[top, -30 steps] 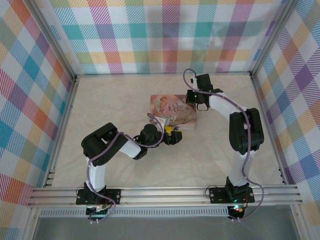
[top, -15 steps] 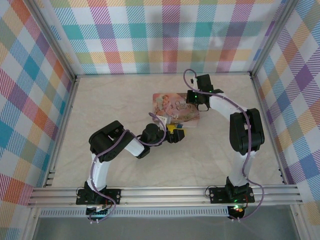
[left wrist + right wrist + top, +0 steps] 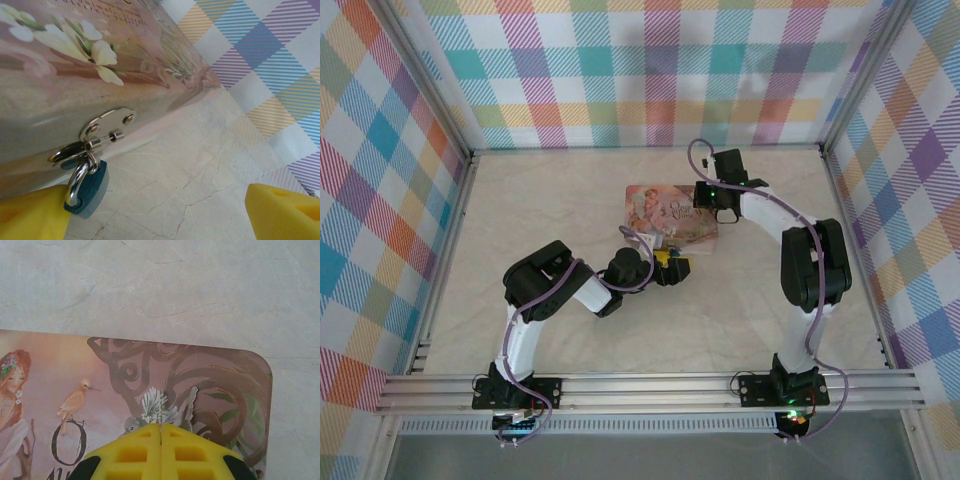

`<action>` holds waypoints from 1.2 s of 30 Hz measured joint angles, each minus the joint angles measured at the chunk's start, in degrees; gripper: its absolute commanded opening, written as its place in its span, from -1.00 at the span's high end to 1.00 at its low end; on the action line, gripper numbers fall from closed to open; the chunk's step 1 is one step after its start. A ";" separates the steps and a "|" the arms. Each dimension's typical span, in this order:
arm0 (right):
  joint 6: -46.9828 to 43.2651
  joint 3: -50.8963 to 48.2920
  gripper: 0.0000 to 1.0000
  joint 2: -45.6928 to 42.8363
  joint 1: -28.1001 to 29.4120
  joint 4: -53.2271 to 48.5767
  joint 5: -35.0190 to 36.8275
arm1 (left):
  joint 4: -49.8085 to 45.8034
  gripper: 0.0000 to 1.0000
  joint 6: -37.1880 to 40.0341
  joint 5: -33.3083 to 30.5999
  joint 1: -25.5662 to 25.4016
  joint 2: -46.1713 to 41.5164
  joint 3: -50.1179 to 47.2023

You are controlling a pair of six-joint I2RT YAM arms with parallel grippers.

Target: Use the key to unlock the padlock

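Since the teal metal padlock [image 3: 89, 192] hung from the silver latch [image 3: 107, 121] on the pink picture box [image 3: 65, 70], the wide-open left gripper [image 3: 157, 212] needed to reach slowly; the right gripper [image 3: 160, 430] was pinched shut.

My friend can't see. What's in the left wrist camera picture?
A teal padlock hangs from a silver latch on the front of a pink box painted with white flowers. The left gripper is open, its yellow fingers at the bottom corners, one right beside the padlock. A pale marbled table and a checked wall lie behind.
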 measured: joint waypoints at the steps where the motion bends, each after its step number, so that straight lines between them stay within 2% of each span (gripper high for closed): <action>1: 0.00 -0.26 1.00 -0.33 0.00 0.02 0.00 | -0.52 -0.70 0.11 0.22 0.00 0.00 0.35; 4: -0.02 -1.07 1.00 -1.29 0.04 0.02 0.02 | -1.40 -0.54 0.13 0.66 0.02 0.00 1.03; 12: -0.22 -4.57 1.00 -5.22 0.02 0.02 0.68 | -2.51 -0.48 0.13 1.22 0.17 0.00 1.27; 15: -0.20 -5.79 1.00 -7.91 -0.04 0.00 1.09 | -3.45 -0.41 -0.04 1.22 0.24 0.00 1.27; 25: 0.28 -9.20 1.00 -15.39 -3.06 -0.85 6.58 | -4.00 -0.44 -0.02 1.29 0.98 -0.02 1.27; 30: 0.46 -12.39 1.00 -15.21 -4.22 -1.55 9.05 | -4.74 -0.44 -0.04 2.21 1.25 -0.02 1.84; 36: 1.55 -14.21 1.00 -12.13 -4.07 -1.60 8.35 | -6.69 -0.49 -0.07 3.02 1.29 -0.02 3.08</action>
